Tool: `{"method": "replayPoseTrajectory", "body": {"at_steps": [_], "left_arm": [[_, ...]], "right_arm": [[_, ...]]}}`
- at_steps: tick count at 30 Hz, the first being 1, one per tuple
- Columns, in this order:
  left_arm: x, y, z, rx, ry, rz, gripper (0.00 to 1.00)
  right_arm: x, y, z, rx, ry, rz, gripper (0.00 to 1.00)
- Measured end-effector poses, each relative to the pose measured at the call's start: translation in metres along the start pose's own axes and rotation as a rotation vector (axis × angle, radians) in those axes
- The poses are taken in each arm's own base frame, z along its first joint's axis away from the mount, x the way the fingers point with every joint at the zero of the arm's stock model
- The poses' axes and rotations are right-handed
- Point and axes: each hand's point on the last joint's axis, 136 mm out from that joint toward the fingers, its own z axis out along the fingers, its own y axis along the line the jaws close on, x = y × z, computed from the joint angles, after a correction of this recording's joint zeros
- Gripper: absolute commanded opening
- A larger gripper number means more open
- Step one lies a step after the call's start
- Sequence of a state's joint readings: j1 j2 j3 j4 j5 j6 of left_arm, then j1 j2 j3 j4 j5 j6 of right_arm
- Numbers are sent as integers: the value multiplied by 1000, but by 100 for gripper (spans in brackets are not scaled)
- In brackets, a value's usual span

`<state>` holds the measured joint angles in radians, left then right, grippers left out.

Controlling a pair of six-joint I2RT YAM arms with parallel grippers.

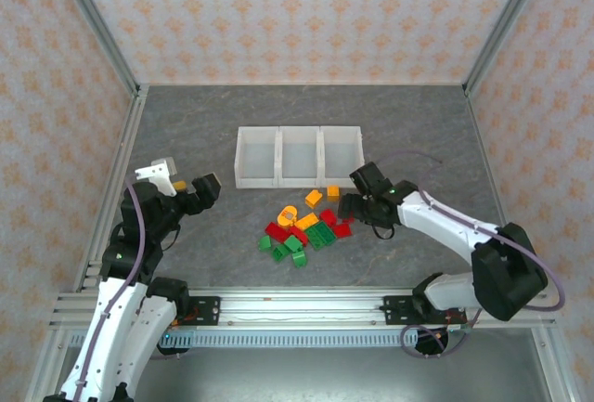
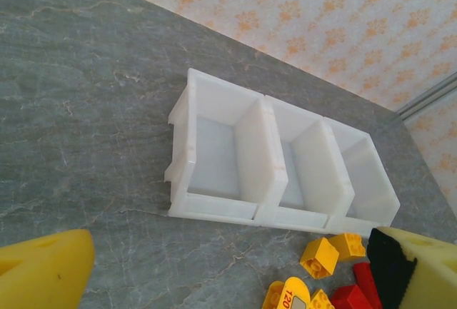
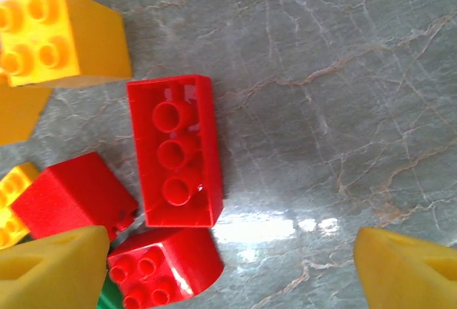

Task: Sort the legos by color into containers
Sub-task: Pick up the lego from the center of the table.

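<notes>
Heap of small red, green and orange-yellow plastic bricks [image 1: 302,227] at the middle of the grey marbled bench [image 1: 186,133], just before three joined white translucent bins [image 1: 297,156], right gripper [image 1: 351,207] spread wide over an upturned red brick [image 3: 178,152] at the heap's right side, left gripper [image 1: 192,188] spread wide too, nearer the bench's left edge

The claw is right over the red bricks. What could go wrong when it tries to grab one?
The right gripper is open, but the upside-down red brick sits off toward one finger, so closing might shove it rather than pinch it. A second red brick lies right beside it, so the gripper could bump it or catch both. The containers are split by walls, so a dropped brick might land on one.
</notes>
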<state>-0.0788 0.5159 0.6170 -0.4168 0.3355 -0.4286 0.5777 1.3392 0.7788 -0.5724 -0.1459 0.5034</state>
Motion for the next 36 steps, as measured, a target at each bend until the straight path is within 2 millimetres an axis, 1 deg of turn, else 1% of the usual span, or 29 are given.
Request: {"method": "replayPoseTrajectory", "body": {"at_steps": [4,7,10,15,18,21,25,30,31,36], "left_arm": [[4,3,-1,-5,-5,3,99],[4,3,-3,0,-14,6,99],[2,2,-6,3,-34,8,99],[1,5,-7,-5,-46,9,99],[1,5,-7,-7,-47,9,99],[1,5,-7,-7,-47,9,99],[0,6,-8,-12,-50,7,99],[-5,13,-11,-32,-86,-3,99],[-6,14,-12,-36,-94,-5,99],[-11,16,-17,-41,-127,-8,99]], "right_arm": [[-10,6,9,32,13,-22,77],[-17,13,15,38,22,-39,76],[-20,19,21,34,27,-53,75],[-18,18,30,53,48,-65,74],[-16,16,34,65,57,-72,70],[-16,17,37,66,60,-75,68],[-17,18,41,68,63,-81,63],[-17,14,46,90,63,-87,55],[-17,13,46,96,60,-89,50],[-20,10,46,114,45,-95,46]]}}
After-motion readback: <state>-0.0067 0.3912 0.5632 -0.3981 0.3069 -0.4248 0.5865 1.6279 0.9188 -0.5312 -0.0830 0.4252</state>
